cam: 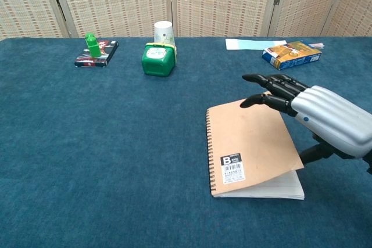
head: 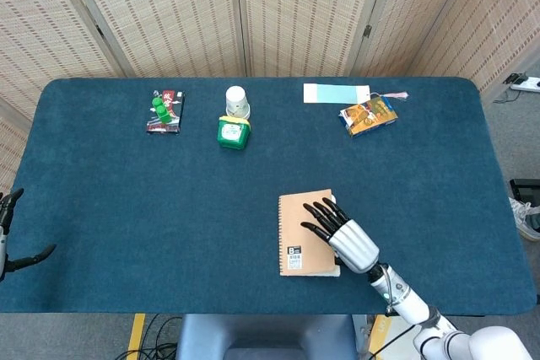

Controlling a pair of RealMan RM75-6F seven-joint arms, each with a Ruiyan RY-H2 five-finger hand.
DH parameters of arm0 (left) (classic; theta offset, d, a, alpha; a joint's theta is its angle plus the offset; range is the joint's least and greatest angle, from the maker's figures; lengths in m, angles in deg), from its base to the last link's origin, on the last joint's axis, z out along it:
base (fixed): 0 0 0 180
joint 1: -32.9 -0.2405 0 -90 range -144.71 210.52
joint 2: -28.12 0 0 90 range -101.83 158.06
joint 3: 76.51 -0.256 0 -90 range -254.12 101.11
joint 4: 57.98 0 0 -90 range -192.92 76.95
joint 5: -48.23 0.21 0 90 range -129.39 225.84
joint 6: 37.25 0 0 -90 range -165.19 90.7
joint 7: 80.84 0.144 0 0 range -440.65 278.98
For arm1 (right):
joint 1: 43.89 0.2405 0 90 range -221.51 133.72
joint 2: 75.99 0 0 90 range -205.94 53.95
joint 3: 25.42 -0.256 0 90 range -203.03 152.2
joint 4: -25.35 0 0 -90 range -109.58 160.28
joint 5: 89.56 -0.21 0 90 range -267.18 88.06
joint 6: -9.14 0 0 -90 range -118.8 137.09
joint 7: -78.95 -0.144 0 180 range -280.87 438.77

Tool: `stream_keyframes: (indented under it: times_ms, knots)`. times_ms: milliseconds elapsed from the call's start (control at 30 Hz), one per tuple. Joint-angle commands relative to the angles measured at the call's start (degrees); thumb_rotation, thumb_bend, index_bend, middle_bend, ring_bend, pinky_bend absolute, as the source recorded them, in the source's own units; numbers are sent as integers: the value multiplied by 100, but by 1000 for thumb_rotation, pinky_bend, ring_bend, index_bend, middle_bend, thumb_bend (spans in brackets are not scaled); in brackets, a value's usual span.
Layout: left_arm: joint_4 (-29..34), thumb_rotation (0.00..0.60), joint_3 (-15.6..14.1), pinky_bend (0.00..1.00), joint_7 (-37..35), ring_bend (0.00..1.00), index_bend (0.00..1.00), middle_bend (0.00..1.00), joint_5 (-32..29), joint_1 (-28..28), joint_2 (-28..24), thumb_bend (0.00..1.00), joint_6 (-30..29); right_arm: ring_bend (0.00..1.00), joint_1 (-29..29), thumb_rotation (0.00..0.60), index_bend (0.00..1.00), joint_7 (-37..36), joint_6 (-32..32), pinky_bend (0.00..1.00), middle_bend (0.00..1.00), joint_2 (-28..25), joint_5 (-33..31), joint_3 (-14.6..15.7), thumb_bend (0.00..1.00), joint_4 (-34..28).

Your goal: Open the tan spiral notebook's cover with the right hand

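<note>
Tan spiral notebook: light, thin flexible cover, already raised. Lift at free edge opposite coil. Right hand fingers spread, thumb beneath cover.

Right hand reaches forward with dark fingers extended; left hand rests open.

- My right hand lies over the tan spiral-bound paper notebook, fingers spread.
- I see my left hand at the dark blue cloth-covered table edge.
</note>
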Motion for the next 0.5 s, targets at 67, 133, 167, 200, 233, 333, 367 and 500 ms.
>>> stream_keyframes:
  times_ms: [67, 133, 167, 200, 233, 333, 367, 500]
  knots:
    - [4, 539, 21, 174, 21, 75, 74, 156, -40, -5, -2, 128, 0, 0, 205, 600, 197, 229, -73, 0, 0, 0, 23, -96, 215, -231]
    - [5, 545, 44, 174, 27, 75, 74, 156, -89, -16, -8, 128, -7, 0, 311, 600, 197, 328, -117, 0, 0, -19, 23, -151, 216, -363]
    - [7, 547, 54, 174, 18, 75, 74, 156, -111, -21, -15, 128, -7, 0, 360, 600, 197, 375, -128, 0, 0, -32, 29, -177, 216, -424]
    - [10, 549, 67, 174, -6, 75, 74, 156, -140, -27, -30, 128, 1, 0, 423, 600, 197, 446, -131, 0, 0, -51, 36, -219, 216, -513]
    - [11, 550, 75, 174, -17, 75, 74, 156, -159, -30, -37, 128, 4, 0, 455, 600, 197, 477, -130, 0, 0, -58, 38, -242, 216, -563]
    - [15, 552, 110, 174, -36, 75, 74, 156, -241, -35, -69, 128, 35, 0, 631, 600, 189, 643, -205, 0, 0, -95, 41, -350, 215, -824]
    - [16, 552, 115, 174, -34, 75, 74, 156, -255, -37, -75, 128, 40, 0, 682, 600, 185, 684, -261, 0, 0, -98, 32, -374, 216, -882]
    - [16, 551, 136, 173, -79, 75, 73, 156, -288, -47, -103, 128, 49, 0, 913, 600, 148, 793, -515, 0, 0, -33, -25, -490, 216, -1049]
